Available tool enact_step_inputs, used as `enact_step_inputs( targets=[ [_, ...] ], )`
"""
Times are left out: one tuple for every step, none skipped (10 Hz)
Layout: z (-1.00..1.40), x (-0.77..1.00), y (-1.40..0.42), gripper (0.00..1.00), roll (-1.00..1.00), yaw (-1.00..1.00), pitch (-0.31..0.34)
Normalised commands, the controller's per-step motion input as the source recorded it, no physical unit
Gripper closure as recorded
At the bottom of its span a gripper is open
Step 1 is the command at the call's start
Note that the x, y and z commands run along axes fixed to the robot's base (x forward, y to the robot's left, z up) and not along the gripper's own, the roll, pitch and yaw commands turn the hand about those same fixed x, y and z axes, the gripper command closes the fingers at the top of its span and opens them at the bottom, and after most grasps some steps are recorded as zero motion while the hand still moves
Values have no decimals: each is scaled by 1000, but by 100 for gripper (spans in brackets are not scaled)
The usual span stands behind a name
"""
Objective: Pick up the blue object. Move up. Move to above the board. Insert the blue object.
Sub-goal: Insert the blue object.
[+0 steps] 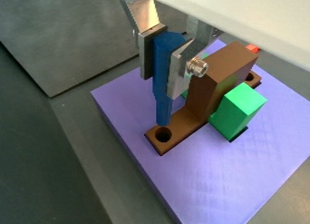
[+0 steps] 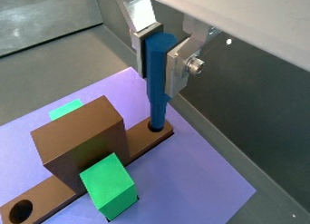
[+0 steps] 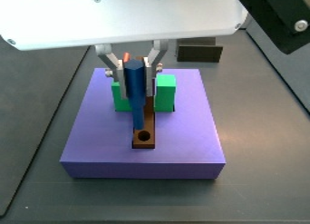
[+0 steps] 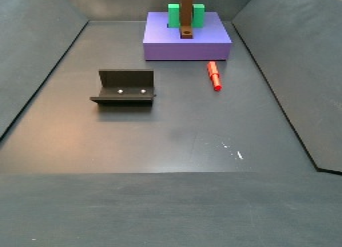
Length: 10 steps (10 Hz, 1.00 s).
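My gripper (image 1: 164, 72) is shut on the blue object (image 1: 160, 96), a slim blue peg held upright between the silver fingers. It also shows in a wrist view (image 2: 157, 101). The peg's lower tip is just above a round hole (image 2: 158, 128) at one end of the brown strip (image 2: 72, 178) on the purple board (image 2: 206, 178). In a side view my gripper (image 3: 136, 82) hangs over the board (image 3: 97, 141), with the green block (image 3: 165, 92) behind the peg.
The strip's other hole (image 3: 144, 136) is empty. A red peg (image 4: 214, 76) lies on the floor beside the board (image 4: 167, 49). The fixture (image 4: 124, 87) stands to the left on the floor. A small dark box (image 3: 200, 53) sits behind the board.
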Motion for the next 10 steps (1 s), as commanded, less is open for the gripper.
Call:
enact_step_inputs(
  targets=[
    [-109,226,-177,100,241,111,69],
    [-60,211,-249,100,269,140,83],
    [-97,223,-117,100,156,137,66],
    [-143,160,0,100,143,100,51],
    [-163,0,0,100,153,46,39],
    [-126,-29,0,100,81,0,20],
    [-117,-23,0,100,54,0,3],
    [-103,0,0,100,40,0,0],
    [-111,0,0,100,34,0,0],
    [-131,0,11,100,51,57,0]
  ],
)
